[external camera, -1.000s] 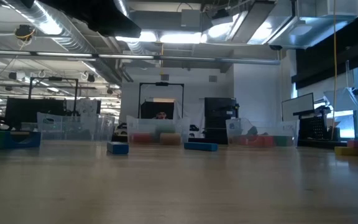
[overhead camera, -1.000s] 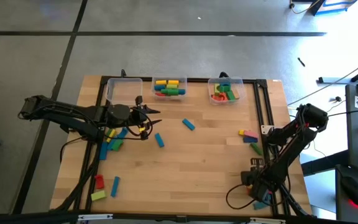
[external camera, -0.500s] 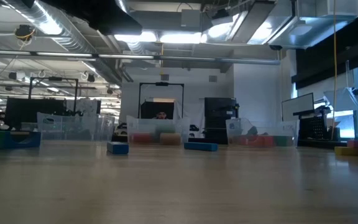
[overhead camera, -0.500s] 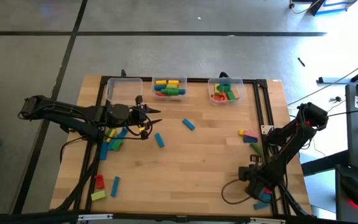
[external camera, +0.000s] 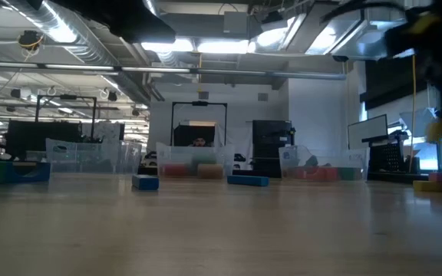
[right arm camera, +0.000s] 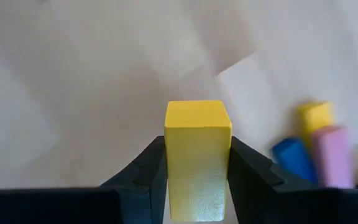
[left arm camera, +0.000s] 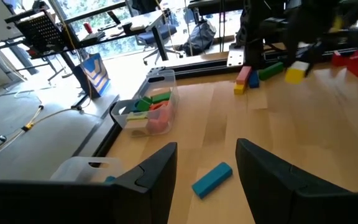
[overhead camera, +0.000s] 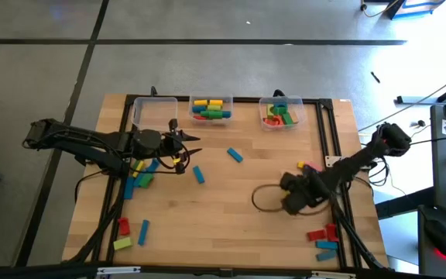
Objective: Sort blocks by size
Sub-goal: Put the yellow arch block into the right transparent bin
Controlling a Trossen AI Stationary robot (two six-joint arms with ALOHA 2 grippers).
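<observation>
My right gripper [overhead camera: 288, 200] is over the table's right half, shut on a yellow block [right arm camera: 197, 155]; it also shows in the left wrist view [left arm camera: 296, 71]. My left gripper [overhead camera: 183, 147] hangs open and empty near the far left, beside a cluster of blocks [overhead camera: 142, 172]. A blue block [left arm camera: 211, 178] lies flat on the table beyond its fingers. More blocks lie flat: blue ones [overhead camera: 234, 155] [overhead camera: 198, 174], a pink, yellow and green group [overhead camera: 311, 169], red and blue ones [overhead camera: 324, 239] near right, some near left [overhead camera: 124, 227]. My right gripper pinches the yellow block by two opposite long sides [right arm camera: 224, 163] between its two fingers. The fingers lie across the block and point down at the table. The block's square end [right arm camera: 197, 115] sticks out to the side of the fingers, clear of the table.
Three clear bins stand along the far edge: one at the left [overhead camera: 155, 112], one with several blocks [overhead camera: 211, 108], one with red and green blocks [overhead camera: 281, 111]. A black frame [overhead camera: 333, 132] borders the work area. A dark cable loop [overhead camera: 263, 198] hangs by my right arm.
My right gripper has risen from the near right corner and gone toward the far edge and the table's middle, carrying the yellow block clear of the table. The red and blue blocks at the near right now show uncovered.
</observation>
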